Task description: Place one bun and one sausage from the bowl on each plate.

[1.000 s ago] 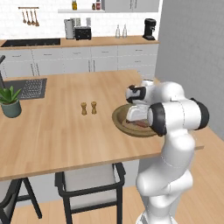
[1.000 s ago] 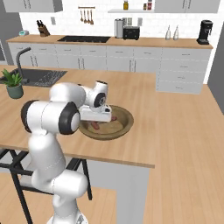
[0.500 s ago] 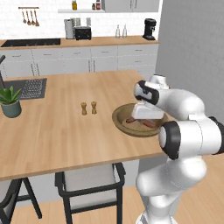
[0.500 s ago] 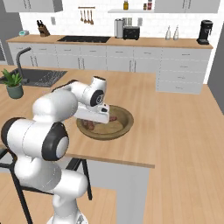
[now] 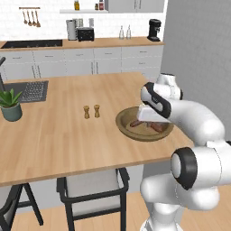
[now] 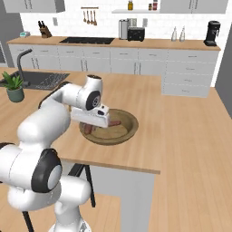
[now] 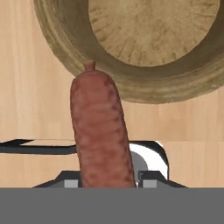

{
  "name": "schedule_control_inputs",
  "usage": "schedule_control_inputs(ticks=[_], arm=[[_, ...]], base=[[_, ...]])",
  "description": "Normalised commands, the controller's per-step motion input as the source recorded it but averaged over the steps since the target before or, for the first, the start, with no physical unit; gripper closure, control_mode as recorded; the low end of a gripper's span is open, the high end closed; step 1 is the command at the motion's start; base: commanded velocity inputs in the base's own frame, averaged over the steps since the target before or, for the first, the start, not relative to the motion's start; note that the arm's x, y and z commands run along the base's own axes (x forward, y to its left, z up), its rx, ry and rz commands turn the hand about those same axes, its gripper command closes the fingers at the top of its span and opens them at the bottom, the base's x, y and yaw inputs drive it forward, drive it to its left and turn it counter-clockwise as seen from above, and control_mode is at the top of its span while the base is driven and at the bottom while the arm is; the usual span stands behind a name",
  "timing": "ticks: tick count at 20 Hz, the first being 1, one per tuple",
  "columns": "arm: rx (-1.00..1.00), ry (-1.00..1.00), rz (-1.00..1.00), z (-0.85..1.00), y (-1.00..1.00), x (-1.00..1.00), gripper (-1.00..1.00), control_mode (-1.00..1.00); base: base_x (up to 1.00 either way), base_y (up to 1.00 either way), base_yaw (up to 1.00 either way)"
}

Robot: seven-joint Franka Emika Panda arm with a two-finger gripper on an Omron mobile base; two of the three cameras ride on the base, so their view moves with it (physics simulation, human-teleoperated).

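A dark-brown wooden bowl (image 5: 124,127) (image 6: 131,128) (image 7: 57,39) sits near the counter's front right edge. My gripper (image 7: 107,179) (image 5: 145,121) (image 6: 92,128) hangs low over the bowl's edge and is shut on a reddish-brown sausage (image 7: 100,131), which stands straight up between the fingers in the hand view. Its end pokes out below the hand (image 5: 135,123) (image 6: 87,130). Another sausage (image 5: 156,127) (image 6: 116,122) lies in the bowl. The white hand hides part of the bowl's inside in both base views. The bun and the plates are out of view.
Two small wooden shakers (image 5: 86,112) (image 5: 96,110) stand left of the bowl. A potted plant (image 5: 10,106) (image 6: 15,87) and a sink (image 5: 31,90) are farther left. A chair (image 5: 92,187) is tucked under the counter's front edge (image 5: 67,170).
The arm's elbow has swung outward and down while the hand stayed over the bowl's edge. The jaws have narrowed slightly on the sausage.
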Motion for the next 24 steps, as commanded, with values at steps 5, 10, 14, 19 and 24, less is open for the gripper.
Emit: schedule_control_inputs(ticks=[5,10,14,19,24], arm=[[-0.12,-0.04,-0.09,0.01,0.0,-0.63,1.0,-1.0],[-0.09,-0.05,-0.01,0.11,0.13,-0.73,1.0,-1.0],[0.0,0.0,0.0,0.33,0.0,-0.15,1.0,-1.0],[0.0,0.0,0.0,0.29,0.0,0.0,1.0,-1.0],[0.0,0.0,0.0,0.11,0.0,-0.03,1.0,1.0]], base=[[0.0,0.0,0.0],[0.0,0.0,0.0],[0.0,0.0,0.0],[0.0,0.0,0.0],[-0.23,0.0,0.0]])
